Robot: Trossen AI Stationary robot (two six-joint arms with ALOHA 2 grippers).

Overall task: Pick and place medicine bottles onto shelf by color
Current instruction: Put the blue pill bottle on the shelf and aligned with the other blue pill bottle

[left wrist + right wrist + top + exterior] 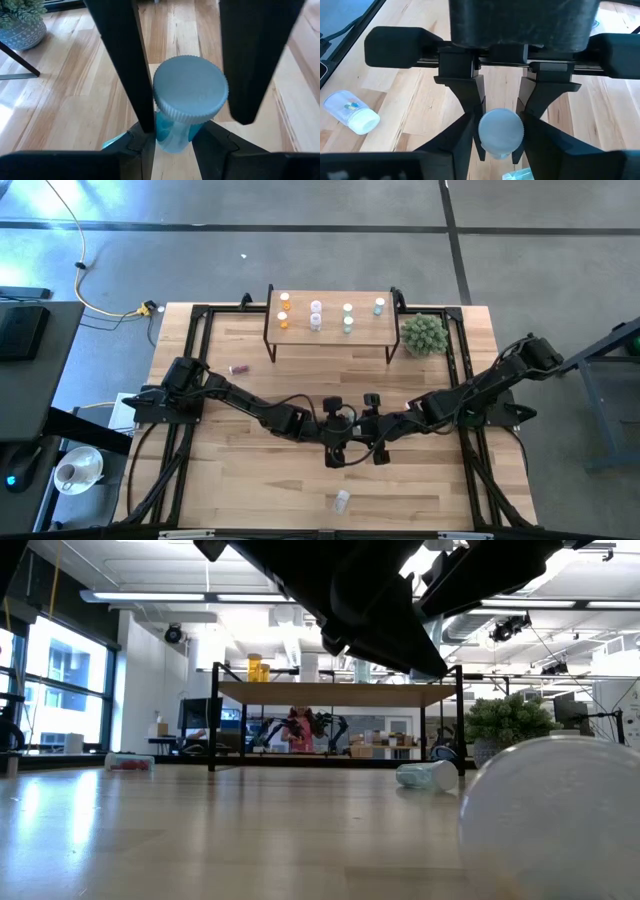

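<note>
- Pink-tinted, one medicine bottle (239, 368) lay on its side on the left part of the tabletop (230, 480), near the left arm's base and well apart from both claws.
- On the shelf (330, 332), at the far middle of the tabletop, stood seven upright bottles: from left to right the orange pair (284, 311), the pink pair (316, 315), the green pair (348, 319) and a blue bottle (380, 306) at the right end.
- At the tabletop's centre the left claw (334, 442) met the right claw (378, 442), the two facing each other.
- The left wrist view showed a blue bottle (182, 107) with a white cap between two dark fingers (122, 65); the bottle touched one finger, with a narrow gap to the other.
- The right wrist view showed the same white cap (501, 131) between a claw's fingers (465, 107), which were still closing.
- A clear bottle (341, 501) lay on its side near the tabletop's front edge, just below the claws in the high view.
- A spiky green plant (424, 333) stood just right of the shelf.
</note>
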